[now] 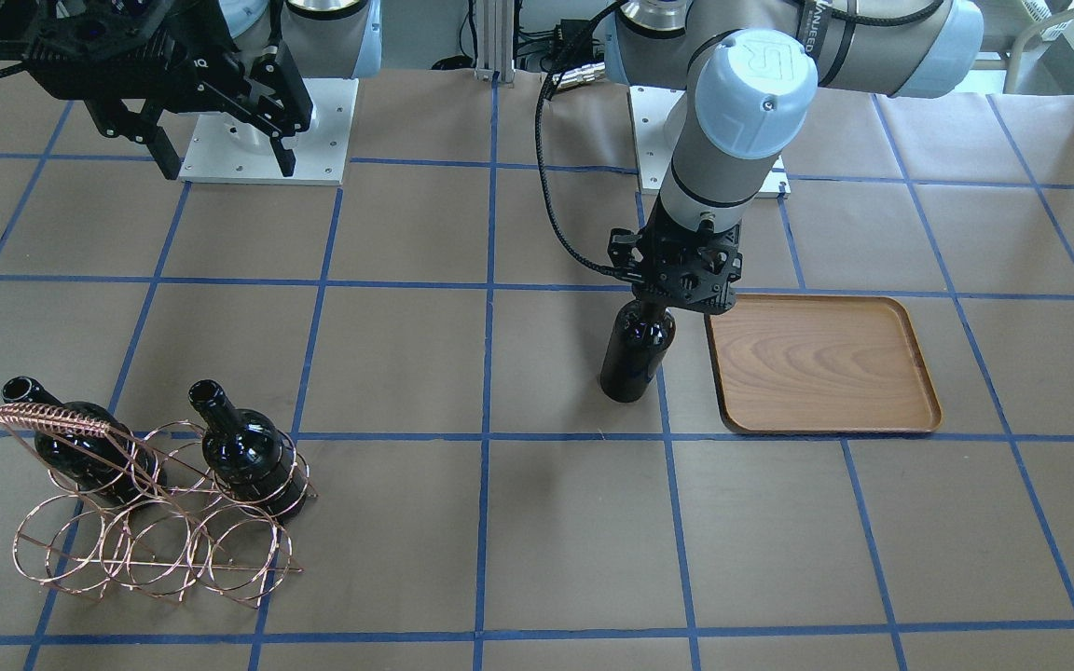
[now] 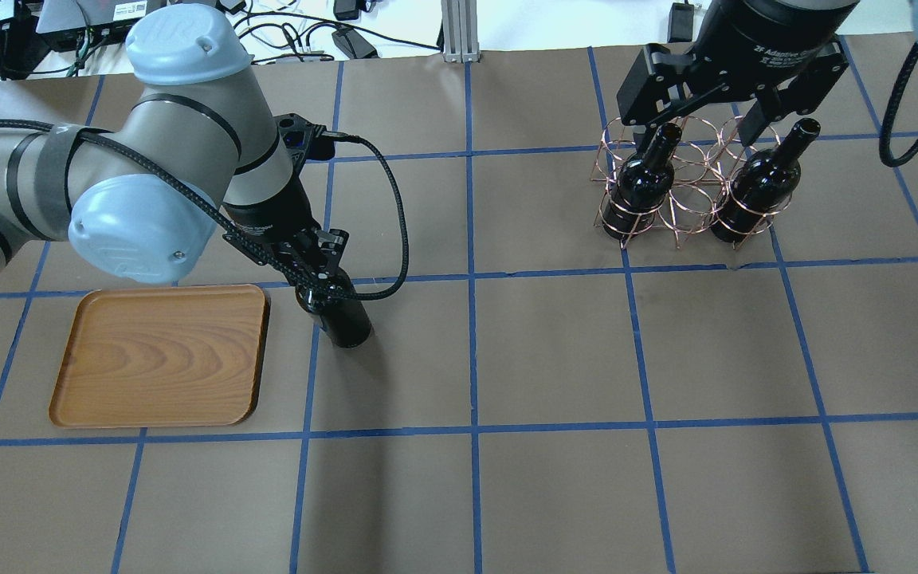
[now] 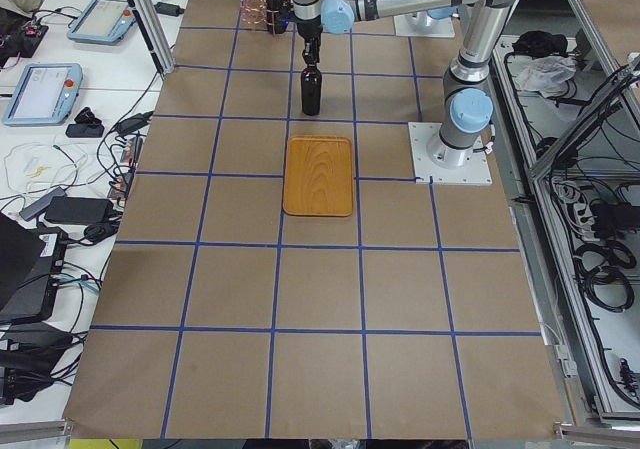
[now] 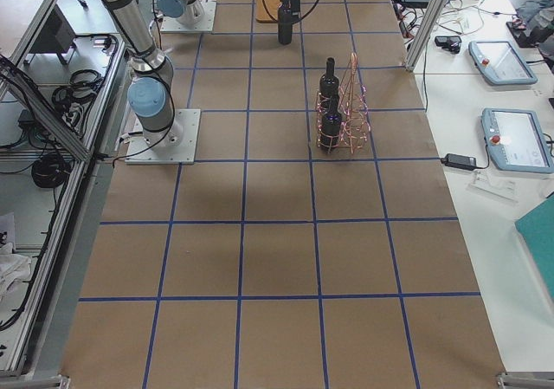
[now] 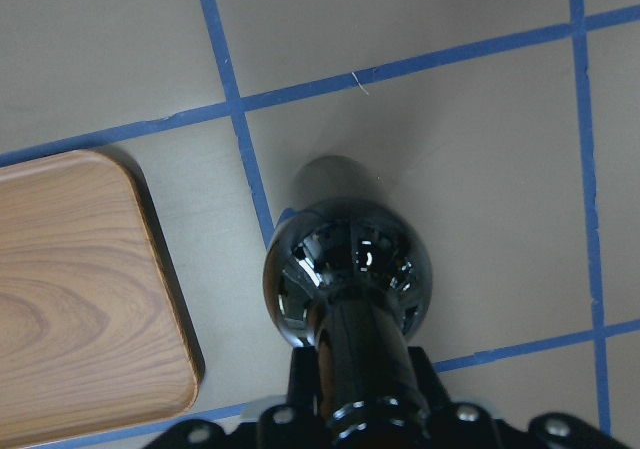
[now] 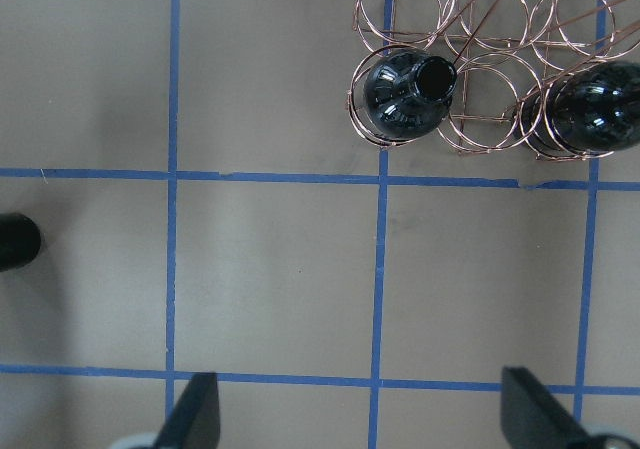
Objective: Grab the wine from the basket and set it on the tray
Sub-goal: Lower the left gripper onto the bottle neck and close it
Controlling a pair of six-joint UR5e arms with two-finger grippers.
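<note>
My left gripper (image 1: 677, 284) is shut on the neck of one wine bottle (image 1: 635, 349) and holds it upright just beside the edge of the wooden tray (image 1: 821, 363). I cannot tell whether its base touches the table. In the overhead view this bottle (image 2: 339, 315) is right of the tray (image 2: 160, 355). The copper wire basket (image 2: 682, 187) holds two more bottles (image 2: 641, 183) (image 2: 755, 187), necks up. My right gripper (image 2: 690, 123) is open and empty, high above the basket; its fingers (image 6: 195, 419) frame bare table below the basket (image 6: 480, 59).
The table is brown paper with a blue tape grid. The arm bases (image 1: 267, 140) stand on white plates at the robot's edge. The left arm's black cable (image 2: 395, 231) loops beside the held bottle. The tray holds nothing.
</note>
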